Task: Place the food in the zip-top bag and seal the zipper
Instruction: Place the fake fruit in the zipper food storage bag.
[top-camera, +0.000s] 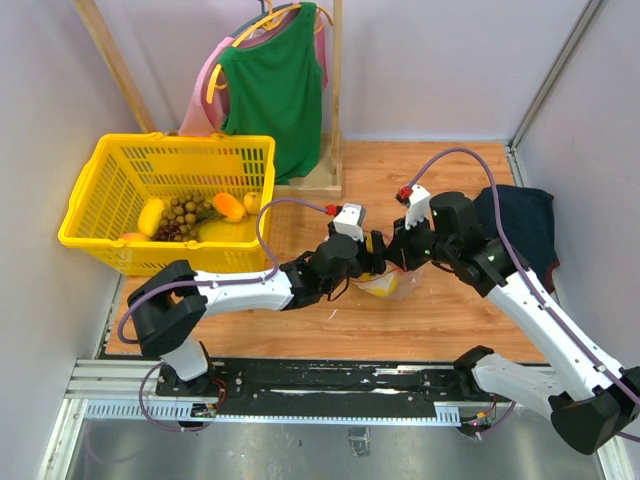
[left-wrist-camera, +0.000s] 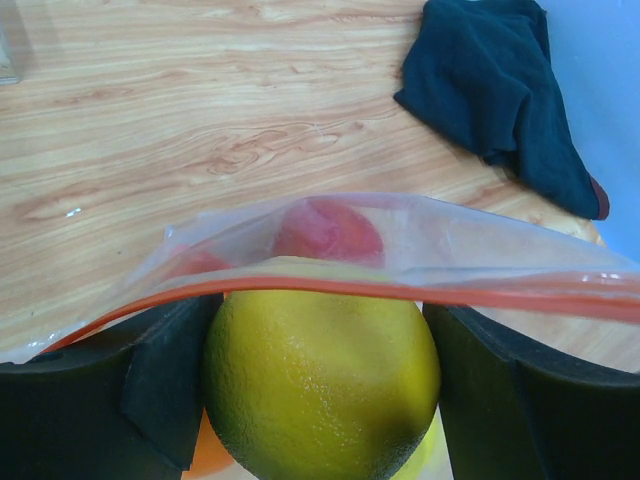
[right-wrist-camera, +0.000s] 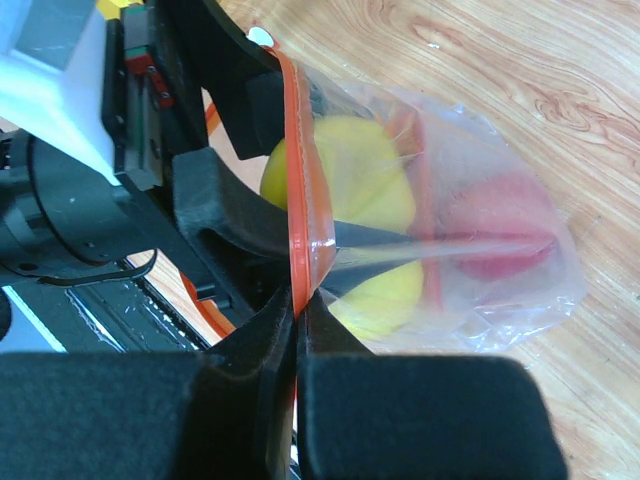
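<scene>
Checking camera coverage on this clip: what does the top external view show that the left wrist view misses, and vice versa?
Only top external: the yellow plastic lattice basket holding more toy food, the hanging green sleeveless shirt, the white right arm. Only left wrist: a red toy piece behind the plastic. Both: the clear plastic zip-top bag, the dark navy cloth heap, the wooden tabletop.

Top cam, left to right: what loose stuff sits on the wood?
yellow basket → zip-top bag, with a yellow fruit at its mouth → navy cloth
</scene>
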